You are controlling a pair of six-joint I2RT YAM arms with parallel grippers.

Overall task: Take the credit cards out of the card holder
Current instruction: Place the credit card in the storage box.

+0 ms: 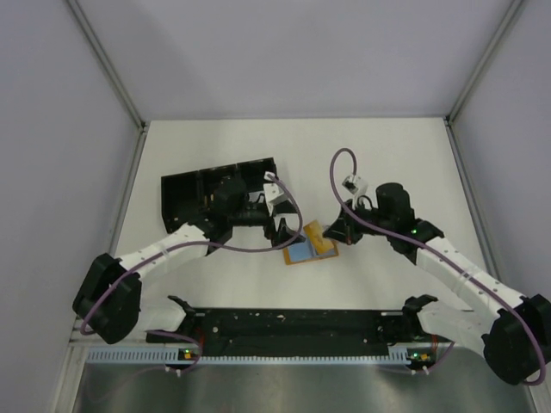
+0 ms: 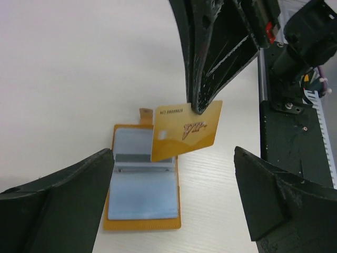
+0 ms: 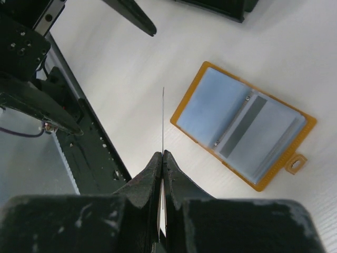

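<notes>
**Mia:** Why is the gold credit card up in the air?

**Tom:** The right claw is clenched on one edge. The card sticks out sideways from it, above the table. Held like that, it is free of the pockets and cannot slip back in.

**Mia:** And where is the card holder?

**Tom:** It lies flat and open on the table, close to the raised card. Its little tab sticks out at one end. It is open so the pockets face up and a claw can reach in.

**Mia:** What is the left claw doing?

**Tom:** It is spread wide and holds nothing. It is held up beside the holder, pointing sideways at the gold card. I think it is there so it can take the card.

**Mia:** Are there more cards inside?

**Tom:** The pockets look pale blue. I cannot tell if that is a card or just the plastic.

**Mia:** So is the job done?

**Tom:** Not yet, I think. The gold card needs a place to go, maybe the table or the black tray further back.
</notes>
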